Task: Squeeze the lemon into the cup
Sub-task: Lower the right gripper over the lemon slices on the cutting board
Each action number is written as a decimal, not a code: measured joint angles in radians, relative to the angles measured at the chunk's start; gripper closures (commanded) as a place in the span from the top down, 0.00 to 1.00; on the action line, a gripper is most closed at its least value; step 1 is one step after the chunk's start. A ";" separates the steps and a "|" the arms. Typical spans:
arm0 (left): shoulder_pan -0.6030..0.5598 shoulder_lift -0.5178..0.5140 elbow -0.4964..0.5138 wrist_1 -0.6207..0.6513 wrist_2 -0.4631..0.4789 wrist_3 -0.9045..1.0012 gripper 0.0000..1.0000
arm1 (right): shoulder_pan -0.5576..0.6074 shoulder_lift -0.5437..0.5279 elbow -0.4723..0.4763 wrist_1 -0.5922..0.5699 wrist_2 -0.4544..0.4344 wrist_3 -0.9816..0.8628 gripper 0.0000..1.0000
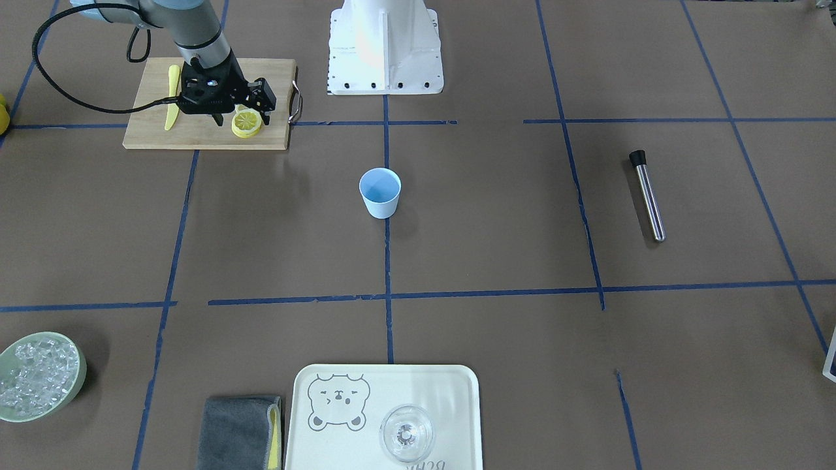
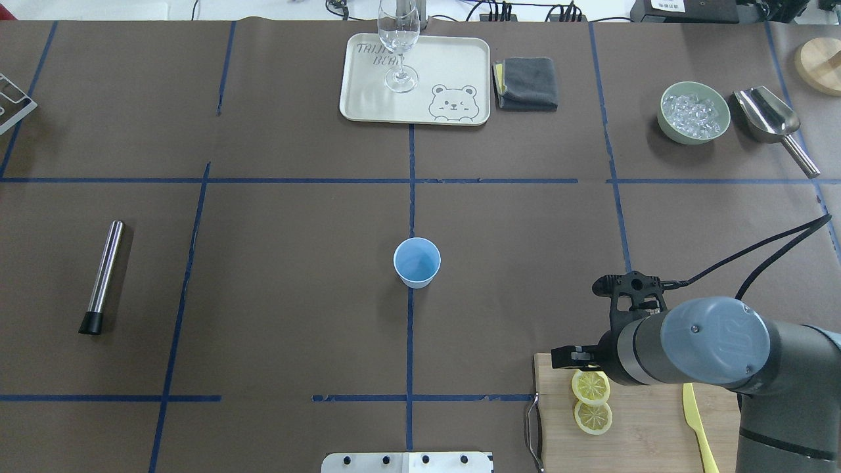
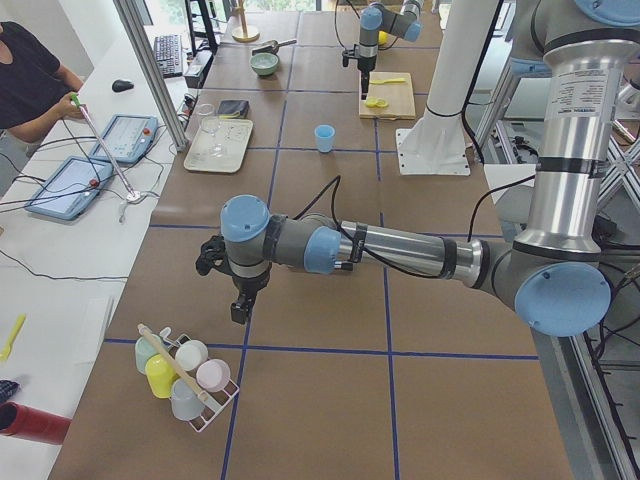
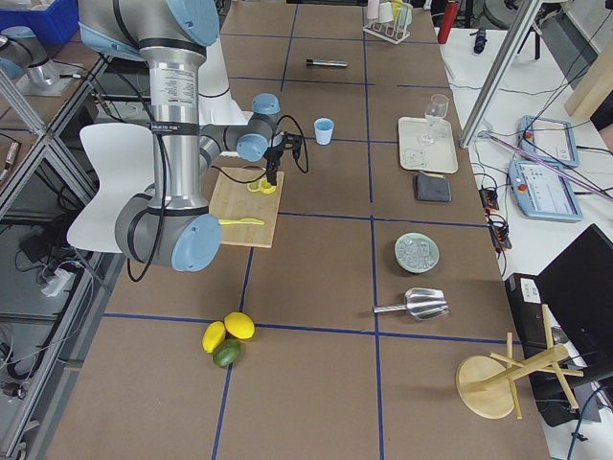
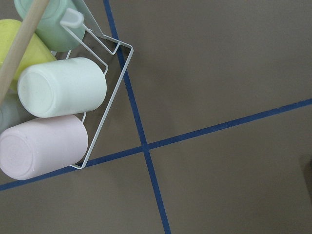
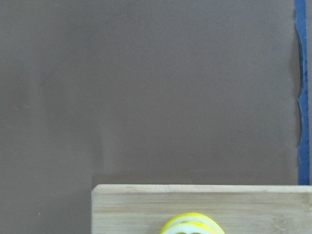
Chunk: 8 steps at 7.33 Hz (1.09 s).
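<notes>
Overhead exterior shows the pick-up as the step in hand, since no slice looks lifted yet.

Far to the cup's left, outside that frame, the left gripper [image 3: 240,312] hangs near some pastel mugs [image 5: 61,87] lying in a wire rack. I cannot tell how its jaws stand.

Left of the cup [image 2: 416,261] lies a muddler [image 2: 105,272], a smooth polished steel tube with a black cap. The cup is small, light blue, tapered plastic, and it stands upright with its mouth open. It looks light, so a knock would probably tip it.

Right of the cup and nearer the robot sits the cutting board [image 2: 650,427], matte pale wood with a metal handle on its cup-side edge. On it lies the lemon [image 2: 590,386], a thin flat disc with pale rind and spoke-like segments. It touches a second slice [image 2: 592,416] on the side away from the cup. Further right lies a slim yellow knife [image 2: 695,420].

The right gripper [image 2: 573,358] hovers just above the lemon. Its jaws are wide open.

To do this well, I would set the fingers astride the rind of one slice only. They should go low enough to catch so thin an edge, and the grip should be gentle because the flesh looks slick and soft. The squeeze is best saved until the slice is centred over the cup's mouth.
</notes>
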State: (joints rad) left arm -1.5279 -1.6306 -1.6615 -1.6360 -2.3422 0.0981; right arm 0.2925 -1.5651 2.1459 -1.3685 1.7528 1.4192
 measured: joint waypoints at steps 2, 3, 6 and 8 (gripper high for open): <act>0.000 0.000 -0.004 0.001 -0.016 0.000 1.00 | -0.030 -0.029 -0.002 -0.001 -0.021 0.057 1.00; 0.000 0.002 -0.007 0.001 -0.020 0.000 1.00 | -0.035 -0.036 -0.006 -0.001 -0.020 0.065 1.00; 0.000 0.005 -0.011 0.001 -0.022 0.000 1.00 | -0.050 -0.029 -0.019 0.000 -0.017 0.088 1.00; 0.000 0.006 -0.012 0.001 -0.022 0.001 1.00 | -0.068 -0.010 -0.036 0.000 -0.020 0.093 1.00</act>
State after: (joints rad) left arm -1.5279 -1.6248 -1.6739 -1.6352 -2.3639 0.0992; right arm 0.2246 -1.5746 2.1098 -1.3683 1.7327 1.5119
